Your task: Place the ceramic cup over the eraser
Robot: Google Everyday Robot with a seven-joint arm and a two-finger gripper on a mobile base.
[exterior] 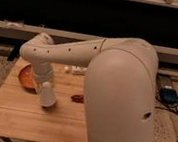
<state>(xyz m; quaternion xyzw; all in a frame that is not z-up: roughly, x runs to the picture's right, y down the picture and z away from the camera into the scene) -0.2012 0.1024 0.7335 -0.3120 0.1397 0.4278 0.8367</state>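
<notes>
**White gripper at the arm's end over the wooden table**

From the one camera view I see my white gripper at the end of the arm (64,56), above the table (33,122) toward its left edge. I cannot tell how its jaws stand. An orange bowl (26,77) lies near the left edge, just beside the gripper. A reddish-brown oblong item (77,98) rests mid-table. I cannot make out the eraser.

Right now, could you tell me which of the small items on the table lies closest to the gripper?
The orange bowl, just beside the gripper; the reddish-brown item lies farther to the right, and the white box sits farther back.
</notes>
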